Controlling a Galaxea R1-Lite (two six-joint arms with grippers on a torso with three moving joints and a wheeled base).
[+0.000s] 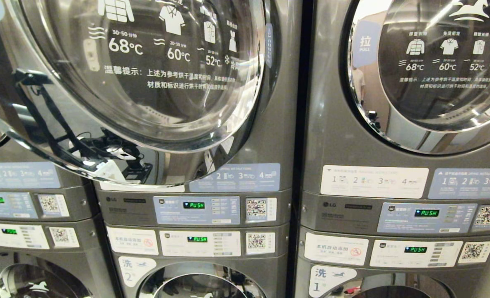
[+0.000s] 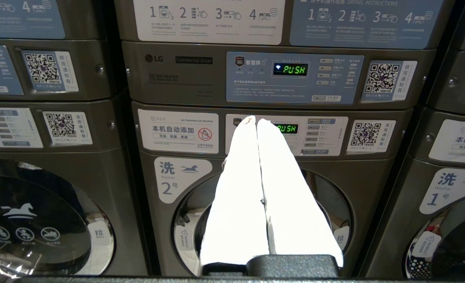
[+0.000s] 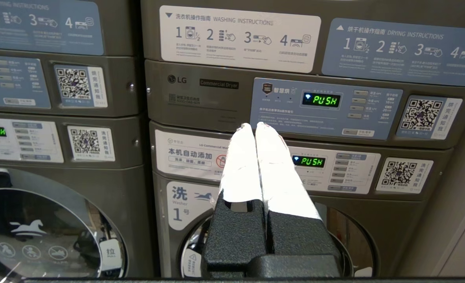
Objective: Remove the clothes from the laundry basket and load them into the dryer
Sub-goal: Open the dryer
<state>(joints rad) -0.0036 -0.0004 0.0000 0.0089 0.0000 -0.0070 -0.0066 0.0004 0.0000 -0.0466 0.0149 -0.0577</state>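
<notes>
Overhead, dryer door ajar

Head view: close, facing the stacked machines at the height of the dryer doors and control panels.
Left wrist view: lower, facing washer 2 past white fingers.
Right wrist view: same height, further right, facing washer 1.
Shared by all three: the PUSH panels.
</notes>
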